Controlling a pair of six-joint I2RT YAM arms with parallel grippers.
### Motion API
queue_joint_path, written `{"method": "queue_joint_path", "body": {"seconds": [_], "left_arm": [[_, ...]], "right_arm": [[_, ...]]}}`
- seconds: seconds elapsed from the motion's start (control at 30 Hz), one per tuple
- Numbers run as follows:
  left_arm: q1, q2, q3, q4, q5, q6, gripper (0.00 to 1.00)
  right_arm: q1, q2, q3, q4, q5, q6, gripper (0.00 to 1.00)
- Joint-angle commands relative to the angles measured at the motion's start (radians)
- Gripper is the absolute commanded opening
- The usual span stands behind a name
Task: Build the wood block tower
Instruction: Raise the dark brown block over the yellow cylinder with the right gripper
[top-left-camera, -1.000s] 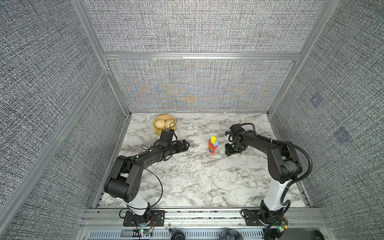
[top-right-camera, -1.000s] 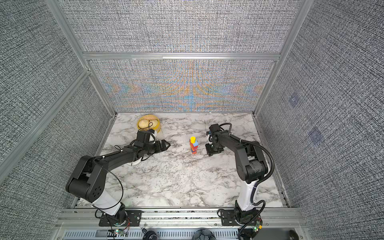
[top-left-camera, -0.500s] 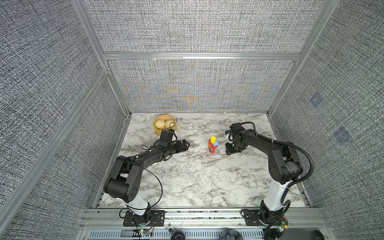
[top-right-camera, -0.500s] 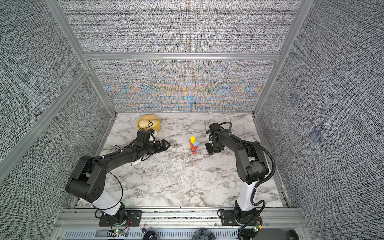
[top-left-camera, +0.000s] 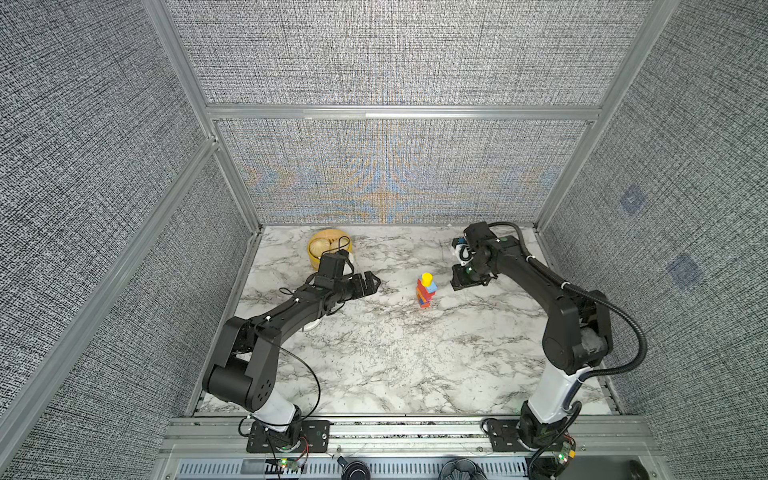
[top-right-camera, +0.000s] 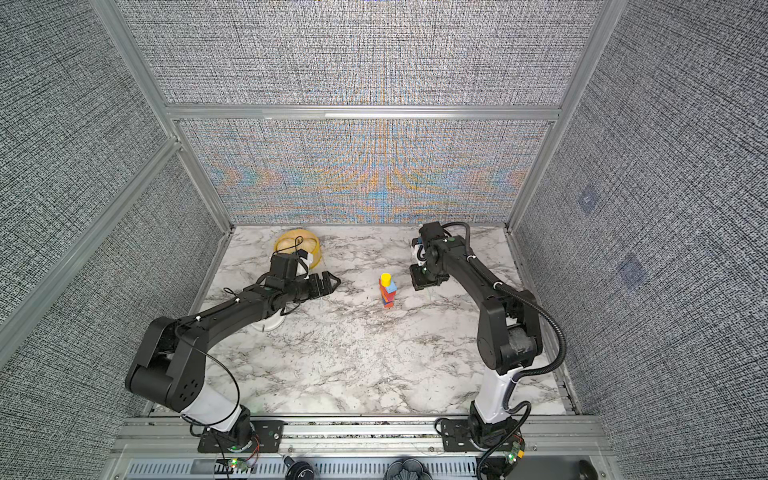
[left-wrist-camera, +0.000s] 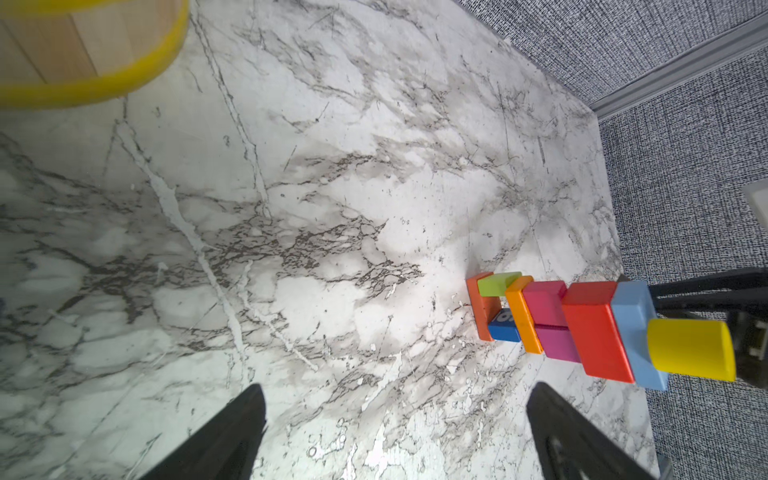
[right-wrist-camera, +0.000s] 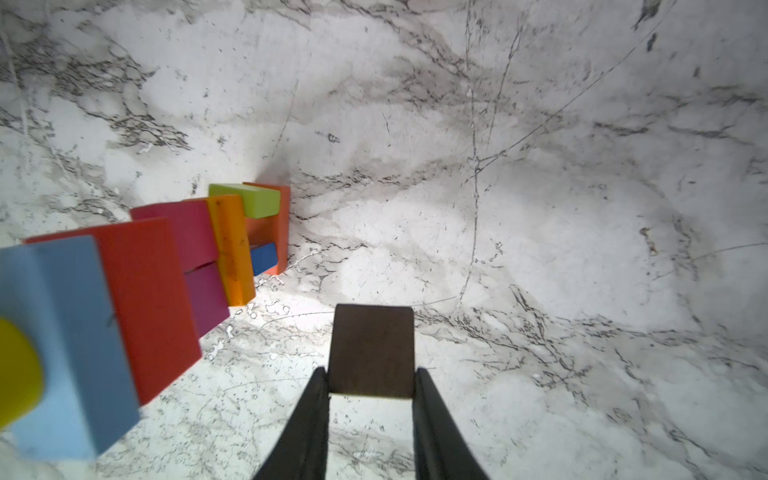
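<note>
- We see the tabletop (top-left-camera: 374, 353) as a marble-patterned sheet, smooth, with a faint sheen.
- The wood blocks (left-wrist-camera: 544, 303) of the tower (left-wrist-camera: 590, 328) carry even, satin paint; the orange bar (right-wrist-camera: 232, 249) shows dark scuffs.
- The dark brown block (right-wrist-camera: 372, 351) looks matt and slightly grainy.
- Near the tabletop's far left corner, the basket (left-wrist-camera: 83, 50) has pale bare-wood slats and a glossy yellow rim.
- The wall panels (top-left-camera: 395, 54) look like coarse woven grey cloth; the frame rails (top-left-camera: 399, 113) look like brushed metal.
- The arm shells (top-left-camera: 291, 320) look to us like matt black plastic.
</note>
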Motion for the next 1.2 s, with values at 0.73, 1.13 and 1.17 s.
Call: {"method": "queue_joint_path", "body": {"seconds": [0.73,1.13,1.17], "left_arm": [[0.000,0.004,0.077,-0.054,-0.045,0.047,0.99],[0.002,0.006,0.058,-0.036,-0.044,0.051,0.99],[0.001,0.006,0.056,-0.034,-0.044,0.051,0.99]], "right_arm": [[0.129,0.126,0.517,-0.428,0.020,-0.014,0.30],[0.184,0.217,0.680,-0.524,0.021,-0.022,0.29],[0.190,0.219,0.686,-0.528,0.021,-0.022,0.29]]}}
